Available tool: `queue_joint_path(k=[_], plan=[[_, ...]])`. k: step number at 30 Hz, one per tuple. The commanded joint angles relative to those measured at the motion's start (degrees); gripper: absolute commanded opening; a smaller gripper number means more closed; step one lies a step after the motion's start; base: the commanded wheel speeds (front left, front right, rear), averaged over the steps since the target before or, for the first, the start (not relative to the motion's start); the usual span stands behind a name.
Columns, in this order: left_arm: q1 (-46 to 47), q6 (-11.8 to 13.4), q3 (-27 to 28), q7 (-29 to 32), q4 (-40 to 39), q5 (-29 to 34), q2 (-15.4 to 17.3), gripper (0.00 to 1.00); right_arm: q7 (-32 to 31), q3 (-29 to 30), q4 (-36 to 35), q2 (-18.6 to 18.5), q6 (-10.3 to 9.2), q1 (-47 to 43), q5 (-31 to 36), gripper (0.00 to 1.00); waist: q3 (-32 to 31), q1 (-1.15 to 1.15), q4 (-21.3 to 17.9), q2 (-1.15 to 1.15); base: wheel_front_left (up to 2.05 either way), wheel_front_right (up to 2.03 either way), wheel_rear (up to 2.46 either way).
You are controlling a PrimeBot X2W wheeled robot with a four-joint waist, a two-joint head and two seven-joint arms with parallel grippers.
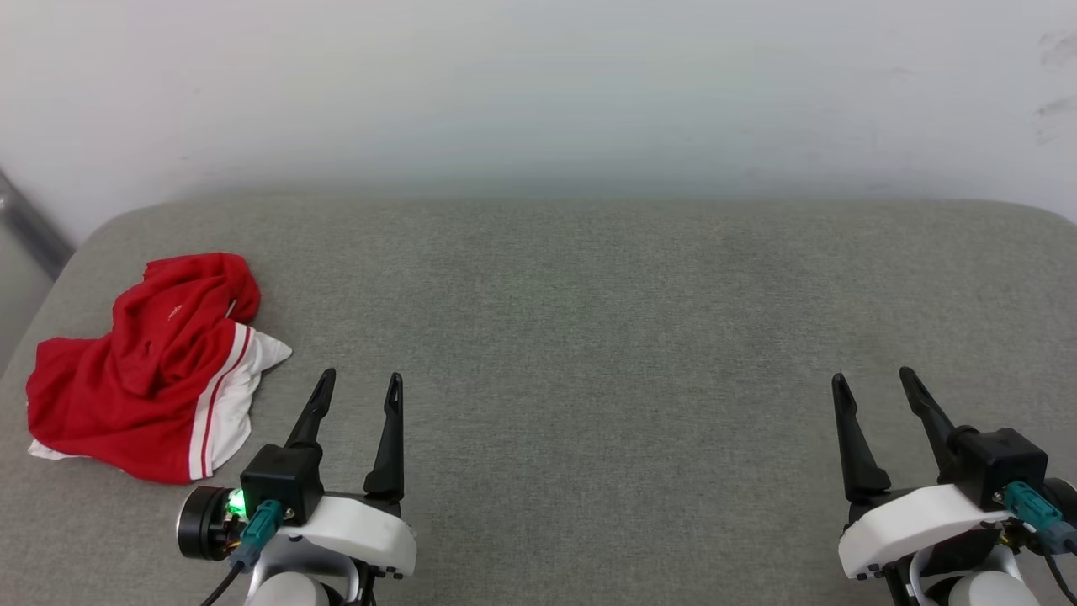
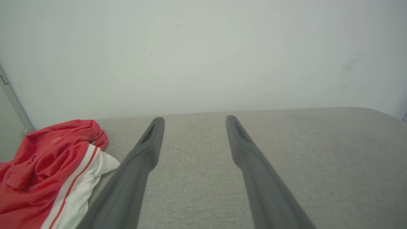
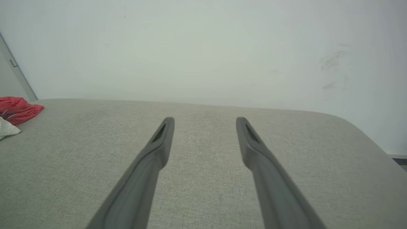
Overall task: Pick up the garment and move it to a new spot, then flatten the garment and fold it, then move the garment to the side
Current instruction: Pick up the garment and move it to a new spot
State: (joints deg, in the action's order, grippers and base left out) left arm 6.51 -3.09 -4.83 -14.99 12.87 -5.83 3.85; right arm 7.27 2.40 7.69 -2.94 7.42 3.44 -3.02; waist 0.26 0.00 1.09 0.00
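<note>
Both hands lie lowest in the head view, white housings over the near edge of the surface and long dark fingers pointing away from the robot toward the wall. The left hand [image 1: 360, 377] has its two fingers spread wide with nothing between them, and a small green light [image 1: 236, 502] glows at its wrist beside a teal plug [image 1: 261, 523]; the right hand [image 1: 872, 376] is spread just as wide and also holds nothing. The two reach about equally far forward, well apart, each pair of fingers leaning slightly inward. In the wrist views the left hand [image 2: 194, 118] and the right hand [image 3: 205, 119] run out low over the fabric.

A crumpled red jersey garment [image 1: 143, 370] with a white sleeve and red-and-white striped trim lies in a heap just to the left of the left hand; its white sleeve corner is near that hand's outer fingertip but apart from it; the heap [image 2: 41, 162] fills the lower left of the left wrist view; from the right hand the garment [image 3: 16, 109] is far off to the left.

Under everything is a wide counter [image 1: 589, 337] padded in grey woven fabric, its far corners rounded. Beyond the fingertips rises a plain pale wall [image 1: 538, 84], with faint dark scuffs [image 3: 332, 60] ahead and to the right of the right hand; a grey upright strip [image 1: 29, 223] stands against the wall, left of the garment.
</note>
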Motion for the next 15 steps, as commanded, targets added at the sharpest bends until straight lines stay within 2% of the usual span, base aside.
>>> queue_joint_path(k=[1,7,15], plan=[[0.61,0.11,0.43,-0.29,-0.24,-0.37,-0.12,1.0,0.15,-0.18,-0.14,0.09,0.12,0.43,-0.1,1.0,0.19,0.0,1.0,0.0,0.0,0.0,0.0],[0.68,0.79,1.82,-0.22,-0.78,-0.97,-0.67,1.0,0.29,-1.31,-0.58,0.08,0.12,0.96,-0.43,1.0,0.69,0.0,7.14,0.0,0.0,0.0,0.0],[0.61,0.33,3.78,-0.22,-0.99,-1.28,-0.85,1.0,0.11,-2.98,-1.45,0.07,0.11,1.74,0.23,1.0,1.0,0.0,14.16,0.0,0.0,0.0,0.0]])
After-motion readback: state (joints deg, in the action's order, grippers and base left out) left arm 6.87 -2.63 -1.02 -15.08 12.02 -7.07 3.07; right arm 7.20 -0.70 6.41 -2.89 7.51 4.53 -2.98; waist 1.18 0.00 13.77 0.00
